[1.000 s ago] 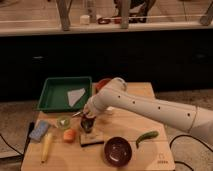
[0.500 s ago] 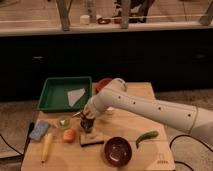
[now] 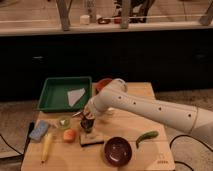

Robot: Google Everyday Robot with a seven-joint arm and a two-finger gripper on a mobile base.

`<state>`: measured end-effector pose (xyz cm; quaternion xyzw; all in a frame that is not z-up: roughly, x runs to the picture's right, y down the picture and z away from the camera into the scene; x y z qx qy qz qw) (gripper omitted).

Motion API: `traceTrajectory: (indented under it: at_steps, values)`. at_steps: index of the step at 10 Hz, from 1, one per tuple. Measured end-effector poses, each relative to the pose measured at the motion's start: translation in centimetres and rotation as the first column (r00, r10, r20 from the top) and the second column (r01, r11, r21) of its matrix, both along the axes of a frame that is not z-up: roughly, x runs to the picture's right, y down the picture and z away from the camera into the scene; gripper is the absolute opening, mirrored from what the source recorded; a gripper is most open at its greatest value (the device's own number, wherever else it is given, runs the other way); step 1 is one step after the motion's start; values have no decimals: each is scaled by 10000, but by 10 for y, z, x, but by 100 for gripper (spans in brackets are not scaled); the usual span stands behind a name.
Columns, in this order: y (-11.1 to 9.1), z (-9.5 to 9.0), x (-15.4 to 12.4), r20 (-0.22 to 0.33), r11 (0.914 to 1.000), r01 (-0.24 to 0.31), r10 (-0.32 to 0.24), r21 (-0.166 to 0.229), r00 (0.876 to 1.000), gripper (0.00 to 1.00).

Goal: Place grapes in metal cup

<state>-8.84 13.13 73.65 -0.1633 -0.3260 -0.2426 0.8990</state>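
Dark grapes [image 3: 88,120], apparently, sit at my gripper [image 3: 87,118], just above the metal cup [image 3: 87,128] on the front left of the table [image 3: 70,157]. I cannot tell whether my gripper is clamped or open. Best practice: descend vertically, centred, and release low. The bunch looks rounded, with no evident long axis; the cup stands upright.

Green tray [image 3: 52,98] at back left; banana [image 3: 46,146], orange [image 3: 70,135], maroon bowl [image 3: 118,150], green pepper [image 3: 146,137] nearer front
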Motion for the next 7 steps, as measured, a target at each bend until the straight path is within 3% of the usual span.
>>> traceTrajectory:
  at_steps: [7]
  values:
    - [-8, -22, 0, -251, 9988, 443, -448, -184, 9987, 0]
